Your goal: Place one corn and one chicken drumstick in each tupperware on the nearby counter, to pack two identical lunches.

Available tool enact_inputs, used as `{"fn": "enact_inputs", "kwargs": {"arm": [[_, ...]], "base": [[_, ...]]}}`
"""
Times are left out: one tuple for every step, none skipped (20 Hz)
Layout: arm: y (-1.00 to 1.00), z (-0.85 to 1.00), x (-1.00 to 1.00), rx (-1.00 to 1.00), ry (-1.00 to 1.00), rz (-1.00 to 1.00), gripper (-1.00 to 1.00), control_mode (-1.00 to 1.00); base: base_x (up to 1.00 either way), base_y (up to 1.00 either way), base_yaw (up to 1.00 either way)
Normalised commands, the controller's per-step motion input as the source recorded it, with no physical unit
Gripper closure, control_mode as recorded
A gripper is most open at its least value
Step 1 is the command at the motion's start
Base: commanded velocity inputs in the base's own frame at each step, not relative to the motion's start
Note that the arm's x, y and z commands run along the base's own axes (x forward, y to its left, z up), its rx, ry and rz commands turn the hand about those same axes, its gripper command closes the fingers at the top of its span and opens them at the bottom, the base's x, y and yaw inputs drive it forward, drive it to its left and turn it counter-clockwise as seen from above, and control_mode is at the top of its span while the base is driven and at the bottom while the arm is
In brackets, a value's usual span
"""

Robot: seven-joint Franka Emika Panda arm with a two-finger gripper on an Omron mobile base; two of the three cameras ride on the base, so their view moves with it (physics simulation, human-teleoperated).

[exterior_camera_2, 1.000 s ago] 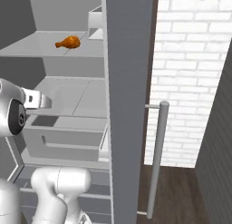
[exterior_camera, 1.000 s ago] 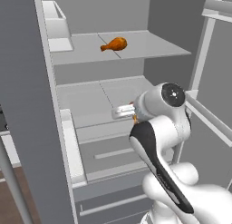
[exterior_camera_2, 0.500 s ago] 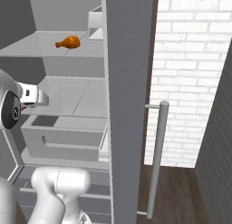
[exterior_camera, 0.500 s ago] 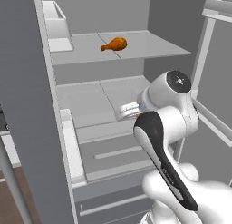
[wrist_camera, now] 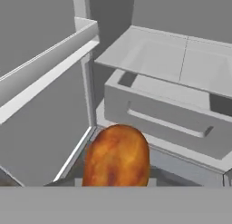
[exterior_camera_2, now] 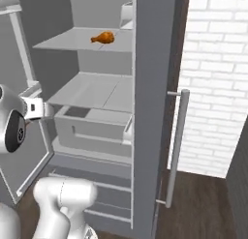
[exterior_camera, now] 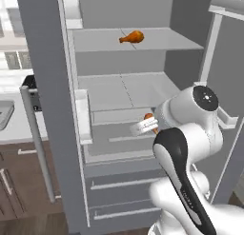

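My gripper (exterior_camera: 143, 127) hangs in front of the open fridge, level with the drawer, shut on a chicken drumstick (exterior_camera: 150, 118). In the hand view that orange-brown drumstick (wrist_camera: 117, 157) bulges up between the fingertips, hiding them. A second chicken drumstick (exterior_camera: 132, 37) lies on the fridge's upper shelf (exterior_camera: 162, 41), well above and behind the gripper; the right base view shows it too (exterior_camera_2: 103, 37). There the gripper (exterior_camera_2: 45, 109) juts out at the left edge. A strip of the pale counter (exterior_camera: 14, 129) lies left of the fridge door. The corn and the tupperware are out of view.
The grey fridge door (exterior_camera: 45, 86) with its bar handle (exterior_camera: 35, 139) stands open between the gripper and the counter. A pulled-out drawer (wrist_camera: 158, 114) sits under a glass shelf (wrist_camera: 181, 60). The right door's handle (exterior_camera_2: 177, 146) and a white brick wall (exterior_camera_2: 218, 78) are to the right.
Both base views have shifted, so the base has moved; the fridge now sits further right in the pictures. The arm has hardly moved and still holds the drumstick.
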Motion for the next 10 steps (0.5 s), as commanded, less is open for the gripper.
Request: {"fn": "enact_inputs", "kwargs": {"arm": [[0.00,0.00,0.00,0.00,0.00,0.00,1.00,1.00],[0.00,0.00,0.00,0.00,0.00,0.00,1.00,1.00],[0.00,0.00,0.00,0.00,0.00,0.00,1.00,1.00],[0.00,0.00,0.00,0.00,0.00,0.00,1.00,1.00],[0.00,0.00,0.00,0.00,0.00,0.00,1.00,1.00],[0.00,0.00,0.00,0.00,0.00,0.00,1.00,1.00],[0.00,0.00,0.00,0.00,0.00,0.00,1.00,1.00],[0.00,0.00,0.00,0.00,0.00,0.00,1.00,1.00],[0.00,0.00,0.00,0.00,0.00,0.00,1.00,1.00],[0.00,0.00,0.00,0.00,0.00,0.00,1.00,1.00]], "base": [[-0.93,-0.04,0.51],[-0.90,-0.03,0.54],[-0.88,0.00,0.55],[-0.91,0.00,0.56],[-0.91,0.00,0.58],[-0.94,0.00,0.59],[-0.89,0.00,0.62],[-0.86,0.00,0.62],[-0.86,0.00,0.61],[-0.82,0.00,0.61]]}}
